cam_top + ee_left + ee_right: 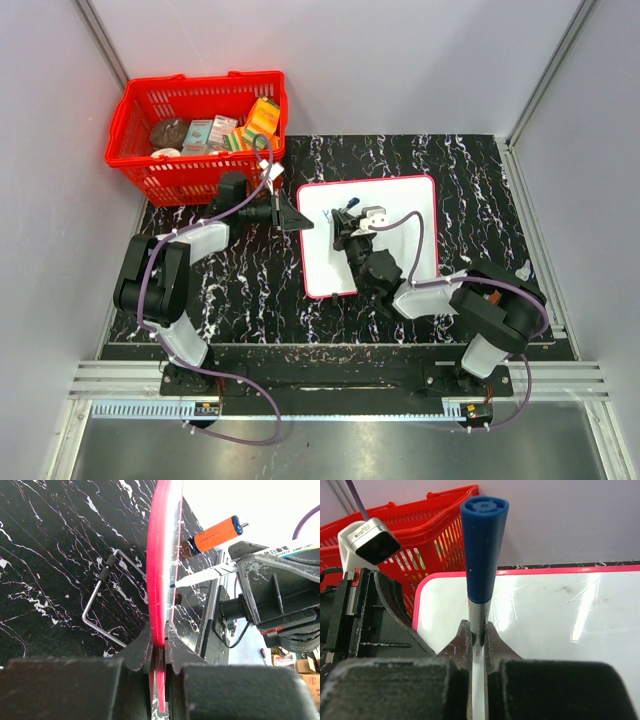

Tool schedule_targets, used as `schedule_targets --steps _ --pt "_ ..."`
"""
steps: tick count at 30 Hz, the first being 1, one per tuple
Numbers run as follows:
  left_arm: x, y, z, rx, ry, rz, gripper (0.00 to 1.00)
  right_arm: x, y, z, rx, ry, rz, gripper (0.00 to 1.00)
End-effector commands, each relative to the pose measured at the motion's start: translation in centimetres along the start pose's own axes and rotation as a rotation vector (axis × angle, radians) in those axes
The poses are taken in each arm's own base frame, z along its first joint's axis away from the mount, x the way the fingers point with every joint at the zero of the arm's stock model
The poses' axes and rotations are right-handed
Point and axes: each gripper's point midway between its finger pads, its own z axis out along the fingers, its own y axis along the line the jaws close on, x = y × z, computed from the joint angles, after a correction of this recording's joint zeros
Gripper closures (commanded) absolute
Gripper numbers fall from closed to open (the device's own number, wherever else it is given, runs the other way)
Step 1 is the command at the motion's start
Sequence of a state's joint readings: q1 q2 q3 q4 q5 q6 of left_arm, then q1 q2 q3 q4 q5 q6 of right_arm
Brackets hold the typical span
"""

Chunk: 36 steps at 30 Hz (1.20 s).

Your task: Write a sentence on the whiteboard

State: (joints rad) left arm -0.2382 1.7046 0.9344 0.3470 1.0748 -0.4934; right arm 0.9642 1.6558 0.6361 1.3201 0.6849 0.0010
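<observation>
Overhead, the whiteboard (400,195) is held up above the dark marbled table (240,290), just right of the red basket (200,130). The left gripper (298,217) pinches the board's left edge. The right gripper (345,226) holds a marker (348,210) over the upper left corner. The sentence (329,213) shows there only as a faint blue trace, too small to read.

From the left wrist, both fingers (142,652) are pressed onto the red frame, and the marker tip meets the white surface.

From the right wrist, the fingers (460,640) are clamped tight on the marker's barrel, its blue end pointing at the camera and the board beyond it.
</observation>
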Motion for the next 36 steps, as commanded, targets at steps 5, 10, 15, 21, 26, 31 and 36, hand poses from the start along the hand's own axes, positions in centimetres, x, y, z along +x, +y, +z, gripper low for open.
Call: schedule_targets --steps 5,10,15,21,26,31,36 --pt "0.8 0.8 0.8 -0.039 0.02 0.11 1.0 -0.8 1.8 -1.1 -0.08 0.002 0.08 1.0" --pt "0.9 0.9 0.8 -0.042 0.023 0.108 1.0 -2.8 1.4 -1.1 -0.062 -0.045 0.077 1.0" --pt "1.0 0.8 0.9 -0.043 0.028 0.112 1.0 -5.9 0.6 -1.3 -0.039 -0.101 0.039 1.0" --pt "1.1 0.8 1.0 -0.044 0.033 0.114 1.0 -6.3 0.9 -1.0 -0.116 -0.041 0.025 1.0" --pt "1.2 0.7 0.9 -0.05 0.04 0.12 1.0 -6.7 -1.1 0.3 -0.302 0.045 0.218 1.0" --pt "1.3 0.6 1.0 -0.051 0.045 0.12 1.0 -6.7 -0.1 -0.1 -0.386 0.071 0.164 1.0" --pt "1.7 0.7 1.2 -0.054 0.054 0.116 1.0 -4.8 0.0 -0.1 -0.387 0.123 0.155 1.0"
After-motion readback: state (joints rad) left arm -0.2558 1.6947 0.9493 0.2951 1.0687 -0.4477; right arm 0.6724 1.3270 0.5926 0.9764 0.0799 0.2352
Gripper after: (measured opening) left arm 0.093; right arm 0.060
